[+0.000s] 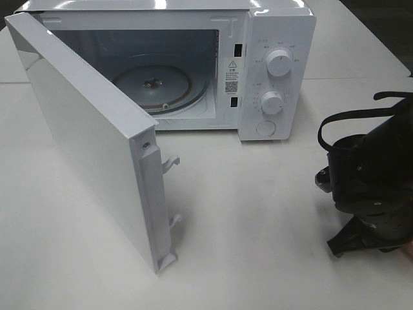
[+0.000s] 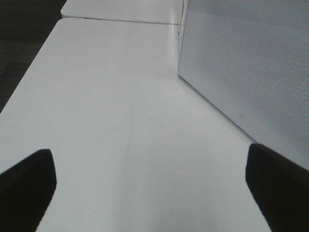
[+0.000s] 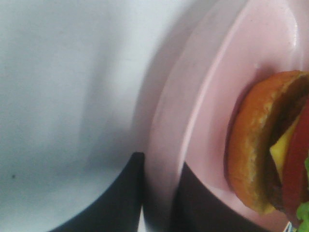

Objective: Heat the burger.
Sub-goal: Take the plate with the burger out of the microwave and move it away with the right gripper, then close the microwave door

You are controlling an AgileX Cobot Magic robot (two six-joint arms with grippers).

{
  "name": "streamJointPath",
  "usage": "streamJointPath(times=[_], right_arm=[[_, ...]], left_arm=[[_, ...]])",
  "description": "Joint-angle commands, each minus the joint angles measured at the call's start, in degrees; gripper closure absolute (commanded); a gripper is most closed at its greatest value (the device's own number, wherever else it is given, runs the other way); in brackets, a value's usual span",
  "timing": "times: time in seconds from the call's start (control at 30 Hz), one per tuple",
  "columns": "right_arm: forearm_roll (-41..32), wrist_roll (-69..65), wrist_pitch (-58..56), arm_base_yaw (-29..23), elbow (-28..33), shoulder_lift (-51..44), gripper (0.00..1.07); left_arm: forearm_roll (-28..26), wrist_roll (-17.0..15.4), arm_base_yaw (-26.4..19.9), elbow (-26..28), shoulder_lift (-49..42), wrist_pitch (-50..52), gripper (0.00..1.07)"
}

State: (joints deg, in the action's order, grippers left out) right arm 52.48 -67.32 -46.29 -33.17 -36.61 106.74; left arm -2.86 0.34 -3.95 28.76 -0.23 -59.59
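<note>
Your right end effector [image 3: 157,193] has its two dark fingers closed narrowly over the rim of the pink plate [image 3: 203,96], one finger on each side of the edge. The burger [image 3: 270,145] lies on that plate, just beyond the fingertips, tipped so you see the bun's side, patty, cheese and tomato; it is not itself gripped.

Your left end effector [image 2: 149,186] stands wide apart, holding nothing, over bare worktop [image 2: 120,96], with the microwave door [image 2: 251,72] close beside it.

Edges and room: the microwave [image 1: 277,77] sits at the back, door [image 1: 90,142] swung open towards the front left, latch hooks [image 1: 169,165] projecting from its free edge. The cavity shows the glass turntable [image 1: 151,84]. Between door edge and right arm [image 1: 371,187] the worktop [image 1: 258,226] is open.

View differences: the high camera shows only the right arm's black body and a sliver of the pink plate at the right edge; the burger appears solely in the right wrist view. Only the left wrist view shows the door's dotted outer face
</note>
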Motion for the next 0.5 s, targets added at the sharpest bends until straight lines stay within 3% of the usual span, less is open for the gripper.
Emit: streamJointPath(times=[0.03, 0.07, 0.23, 0.5], right_arm=[[1.2, 0.23, -2.23, 0.0, 0.06, -0.11, 0.85], [0.29, 1.2, -2.23, 0.0, 0.0, -0.11, 0.77], [-4.07, 6.02, -2.29, 0.0, -1.78, -0.52, 0.64], [-4.76, 9.85, -3.38, 0.0, -3.27, -8.88, 0.62]], left_arm=[[0.17, 0.0, -0.23, -0.23, -1.38, 0.34, 0.07], [0.17, 0.0, -0.23, -0.23, -1.38, 0.34, 0.07], [0.17, 0.0, -0.23, -0.23, -1.38, 0.34, 0.07], [0.17, 0.0, -0.23, -0.23, -1.38, 0.34, 0.07]])
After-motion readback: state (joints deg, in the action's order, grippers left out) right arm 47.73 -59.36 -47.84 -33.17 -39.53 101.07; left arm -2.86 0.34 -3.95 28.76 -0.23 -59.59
